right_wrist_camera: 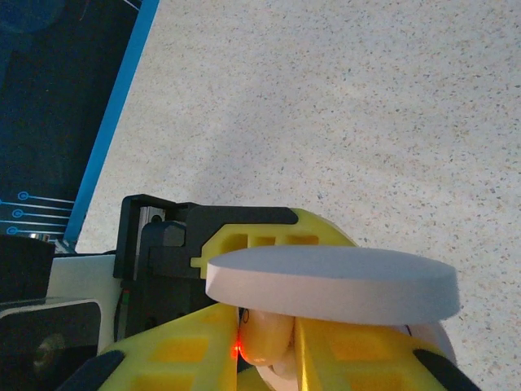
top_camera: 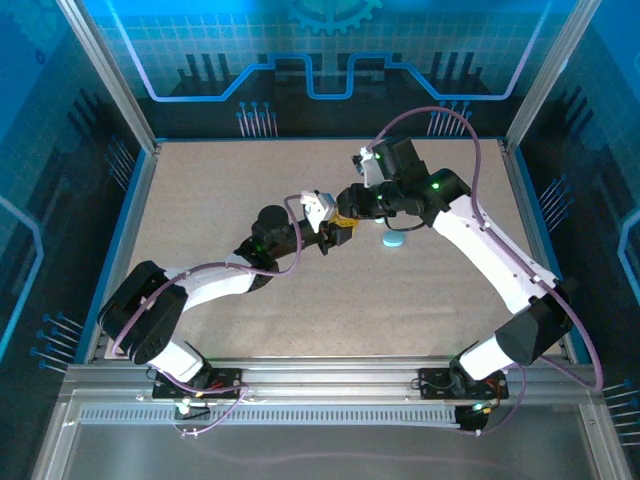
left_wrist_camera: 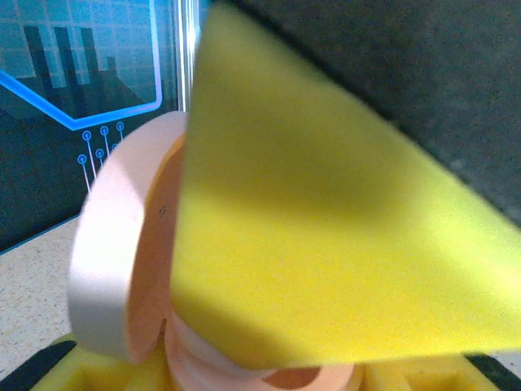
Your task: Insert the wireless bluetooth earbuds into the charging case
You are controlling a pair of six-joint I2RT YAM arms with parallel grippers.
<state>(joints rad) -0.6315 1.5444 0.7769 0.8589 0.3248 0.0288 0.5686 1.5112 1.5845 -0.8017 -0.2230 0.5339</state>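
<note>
**Both grippers clenched mid-frame over the open pink case**

At the centre of the top view, the left gripper (top_camera: 336, 234) grasps the pink charging case (left_wrist_camera: 195, 354). Its lid (left_wrist_camera: 114, 261) stands raised at the left of the left wrist view. The right gripper (top_camera: 351, 208), just up and right of it, pinches a pink earbud (right_wrist_camera: 264, 338) between its yellow fingers (right_wrist_camera: 358, 358), right under the lid's edge. A light blue case (top_camera: 394, 240) lies on the table (top_camera: 250, 180) just right of both.
</note>
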